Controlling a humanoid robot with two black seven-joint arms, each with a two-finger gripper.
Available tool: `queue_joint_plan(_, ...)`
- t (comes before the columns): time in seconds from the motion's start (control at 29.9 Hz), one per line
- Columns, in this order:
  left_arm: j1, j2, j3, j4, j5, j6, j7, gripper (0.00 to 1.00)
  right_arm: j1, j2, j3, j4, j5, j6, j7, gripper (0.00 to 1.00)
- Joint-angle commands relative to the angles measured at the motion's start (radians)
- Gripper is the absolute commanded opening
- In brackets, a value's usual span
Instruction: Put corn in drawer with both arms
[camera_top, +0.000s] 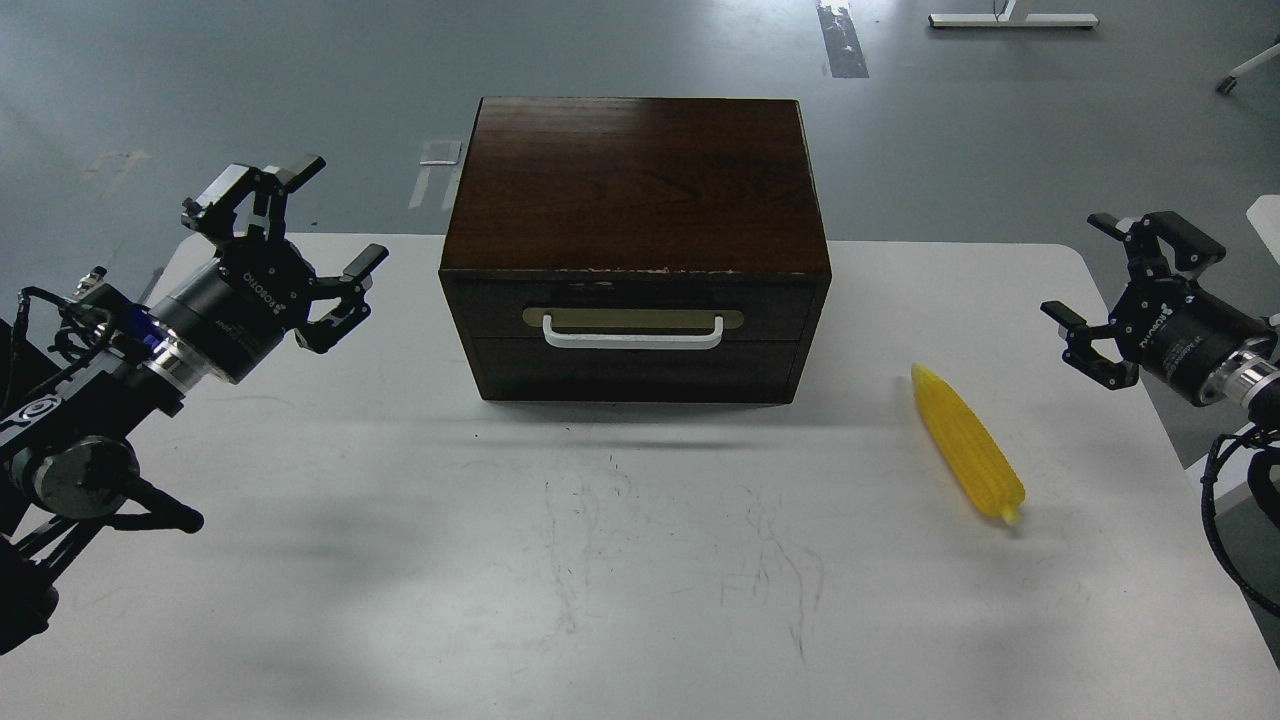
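Note:
The yellow corn (967, 443) lies on the white table, right of the dark wooden box (636, 190). The drawer (633, 312) is the upper front panel of the box and is closed; its white bar handle (632, 333) sits on a brass-coloured plate. My left gripper (336, 210) is open and empty, held above the table left of the box. My right gripper (1078, 268) is open and empty, up and to the right of the corn.
A plain handle-less panel (634, 368) sits below the drawer. The table (640, 560) shows scuff marks in front of the box. Grey floor lies beyond, with a desk foot (1012, 18) at the far right.

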Motion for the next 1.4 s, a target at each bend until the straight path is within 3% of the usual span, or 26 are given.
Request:
queue_joint_plan(0.0,0.0,0.018,-0.001,0.003,-0.002,-0.042,-0.014,0.98,0.0,0.001,0.0,-0.001,0.0,0.0,0.0,1.0)
queue_joint_plan(0.27,-0.093,0.056,-0.015,-0.009,0.1,-0.054,-0.015,0.98,0.002,-0.006,0.012,-0.009,0.0,0.0,0.0,1.0)
queue_joint_plan(0.33,-0.162,0.06,-0.014,-0.017,0.223,-0.054,-0.026,0.98,0.003,-0.009,0.015,-0.011,0.0,0.0,0.0,1.0)
queue_joint_plan(0.43,-0.291,0.055,-0.004,-0.034,0.431,-0.054,-0.084,0.98,0.003,-0.011,0.02,-0.011,-0.001,0.0,0.0,1.0)
queue_joint_plan(0.63,-0.497,0.027,0.017,-0.106,0.789,-0.054,-0.095,0.98,0.005,-0.011,0.021,-0.011,-0.001,0.0,0.0,1.0)
queue_joint_plan(0.77,-0.665,-0.052,0.129,-0.141,0.999,-0.054,-0.101,0.98,0.005,-0.01,0.021,-0.011,0.0,0.0,0.0,1.0)
queue_joint_plan(0.87,-0.811,-0.11,0.283,-0.152,1.147,-0.054,-0.142,0.98,0.007,-0.009,0.021,-0.011,0.0,0.0,0.0,1.0)
queue_joint_plan(1.07,-1.006,-0.218,0.56,-0.144,1.433,-0.054,-0.145,0.98,0.007,-0.011,0.021,-0.011,-0.001,0.0,0.0,1.0)
queue_joint_plan(1.37,-1.1,-0.272,0.821,-0.126,1.576,-0.054,-0.145,0.98,0.007,-0.011,0.023,-0.014,-0.001,0.0,0.0,1.0)
